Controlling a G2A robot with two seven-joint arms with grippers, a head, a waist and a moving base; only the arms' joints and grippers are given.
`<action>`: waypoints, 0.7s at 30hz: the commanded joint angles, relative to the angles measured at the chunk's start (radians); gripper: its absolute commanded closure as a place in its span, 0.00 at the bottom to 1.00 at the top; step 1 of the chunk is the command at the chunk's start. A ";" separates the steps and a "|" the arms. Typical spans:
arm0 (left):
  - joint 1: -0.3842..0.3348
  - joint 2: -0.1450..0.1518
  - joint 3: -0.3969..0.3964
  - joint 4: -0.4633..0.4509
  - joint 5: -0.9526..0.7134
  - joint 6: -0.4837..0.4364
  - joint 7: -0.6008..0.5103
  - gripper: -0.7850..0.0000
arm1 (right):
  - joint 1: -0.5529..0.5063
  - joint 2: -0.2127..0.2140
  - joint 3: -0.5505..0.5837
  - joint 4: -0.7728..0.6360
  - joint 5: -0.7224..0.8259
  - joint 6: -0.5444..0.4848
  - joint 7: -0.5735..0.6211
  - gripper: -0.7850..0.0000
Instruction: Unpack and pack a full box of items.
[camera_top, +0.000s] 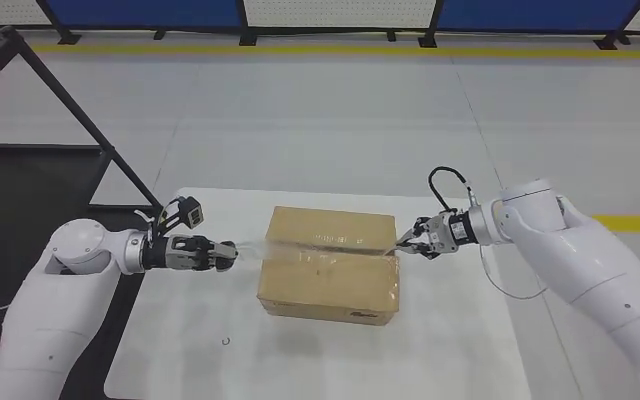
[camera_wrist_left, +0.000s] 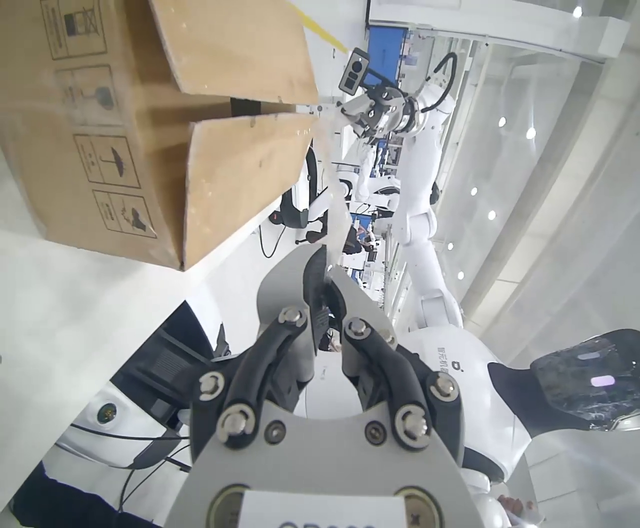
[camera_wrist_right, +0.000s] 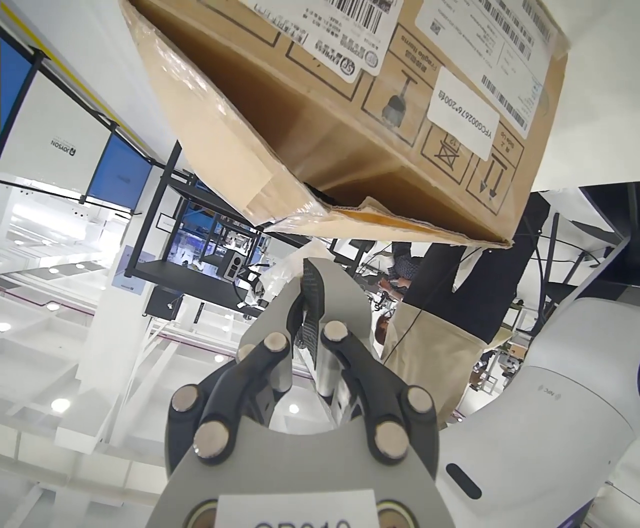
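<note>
Cardboard box (camera_top: 330, 263) btwn L hand (camera_top: 230, 254), R hand (camera_top: 405, 246), both pinching tape (camera_wrist_left: 336, 205)

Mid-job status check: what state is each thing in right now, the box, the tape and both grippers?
box: on the table, top flaps down, seam slightly parted.
tape: clear strip, stretched over the box top between both grippers.
left gripper: shut on one end of the tape.
right gripper: shut on the other end.

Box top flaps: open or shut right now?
Shut. Both flaps lie flat with a narrow dark gap between them; the clear tape runs off the seam to the left gripper.
</note>
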 joint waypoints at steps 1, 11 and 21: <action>-0.008 -0.001 0.014 0.013 -0.007 -0.002 0.000 1.00 | 0.006 -0.003 -0.021 0.012 0.024 0.000 0.000 1.00; -0.060 -0.016 0.092 0.089 -0.042 -0.006 0.000 1.00 | 0.080 -0.019 -0.167 0.066 0.158 0.000 0.000 1.00; -0.106 -0.029 0.162 0.166 -0.056 -0.019 0.000 1.00 | 0.135 -0.020 -0.272 0.123 0.234 0.000 -0.001 1.00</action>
